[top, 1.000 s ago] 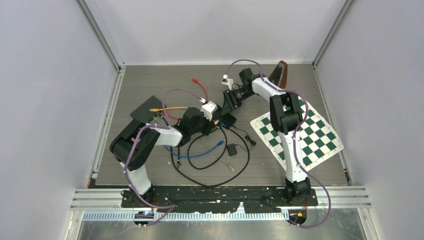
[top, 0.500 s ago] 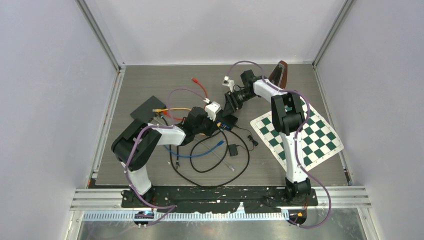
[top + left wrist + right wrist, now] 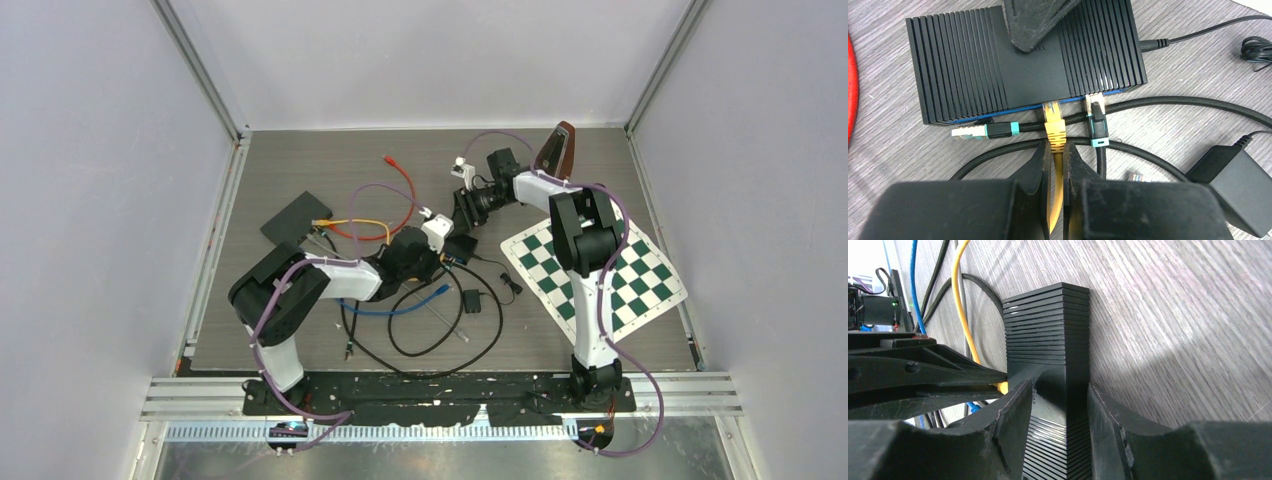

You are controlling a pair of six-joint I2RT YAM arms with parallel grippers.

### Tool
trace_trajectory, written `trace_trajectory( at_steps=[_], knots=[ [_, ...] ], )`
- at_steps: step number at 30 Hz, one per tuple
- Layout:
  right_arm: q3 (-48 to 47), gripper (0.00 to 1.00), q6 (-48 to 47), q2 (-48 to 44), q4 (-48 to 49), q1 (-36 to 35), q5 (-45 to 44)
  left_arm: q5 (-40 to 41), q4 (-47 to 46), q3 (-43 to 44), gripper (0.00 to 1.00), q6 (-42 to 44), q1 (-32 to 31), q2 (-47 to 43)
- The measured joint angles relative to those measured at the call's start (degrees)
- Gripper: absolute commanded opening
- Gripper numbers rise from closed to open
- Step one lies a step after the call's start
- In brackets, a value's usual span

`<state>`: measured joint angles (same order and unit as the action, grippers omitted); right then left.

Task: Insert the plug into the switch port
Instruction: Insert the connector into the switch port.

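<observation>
The black ribbed switch (image 3: 998, 65) lies on the table, seen small in the top view as the switch (image 3: 460, 246). A yellow plug (image 3: 1054, 122) sits with its clear tip in a port on the switch's front face. My left gripper (image 3: 1056, 147) is shut on the plug's tail and its yellow cable. A black and teal plug (image 3: 1097, 125) stands in the neighbouring port. My right gripper (image 3: 1060, 390) straddles the switch (image 3: 1048, 335) from the far side. Its fingers (image 3: 1015, 415) press on the switch's body, one lying on the top face.
A loose teal and white plug (image 3: 983, 131) lies in front of the switch. Black cables (image 3: 1168, 102) loop around it, and a power adapter (image 3: 1233, 180) sits to the right. A chequered mat (image 3: 600, 265), a black box (image 3: 297, 218) and a red cable (image 3: 395, 175) lie farther off.
Both grippers and the switch have shifted right. The left gripper has kept hold of the yellow cable. The right gripper's fingers have narrowed onto the switch.
</observation>
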<state>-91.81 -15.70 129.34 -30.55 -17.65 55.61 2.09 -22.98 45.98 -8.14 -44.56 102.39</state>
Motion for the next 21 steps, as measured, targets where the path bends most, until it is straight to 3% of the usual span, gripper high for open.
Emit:
trace_trajectory(
  at_steps=[11, 21],
  knots=[
    [6.1, 0.49, 6.8, -2.7, 9.0, 0.2, -1.3, 5.7, -0.3, 0.0, 0.00, -2.7, -1.8, 0.1],
    [11.6, 0.49, 12.1, -5.4, 16.6, 0.2, -3.2, 5.9, 0.0, 0.3, 0.00, -7.6, -1.8, 0.1]
  ],
)
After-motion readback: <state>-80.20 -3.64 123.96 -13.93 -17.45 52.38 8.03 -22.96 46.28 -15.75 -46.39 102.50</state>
